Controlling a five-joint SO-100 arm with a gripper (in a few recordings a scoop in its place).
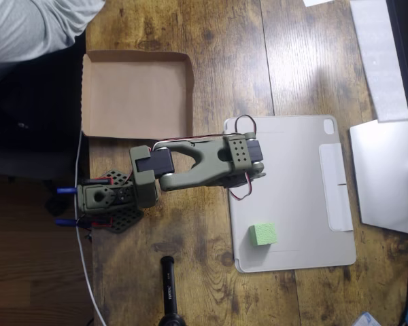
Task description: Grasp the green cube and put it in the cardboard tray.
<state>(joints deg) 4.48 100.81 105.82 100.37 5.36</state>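
Item: one robot arm (pixel 190 163), catalogued from the overhead view. We record matte olive-green printed links with rounded edges. We note a flat plate dotted with small round holes at one joint, black servo blocks set between the links, and a base (pixel 112 200) carrying black perforated plates. We also list thin red and black wires looping along the joints, and blue fittings beside the base.

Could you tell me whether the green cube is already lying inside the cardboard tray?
No, the green cube sits on the grey tablet cover, well apart from the cardboard tray.
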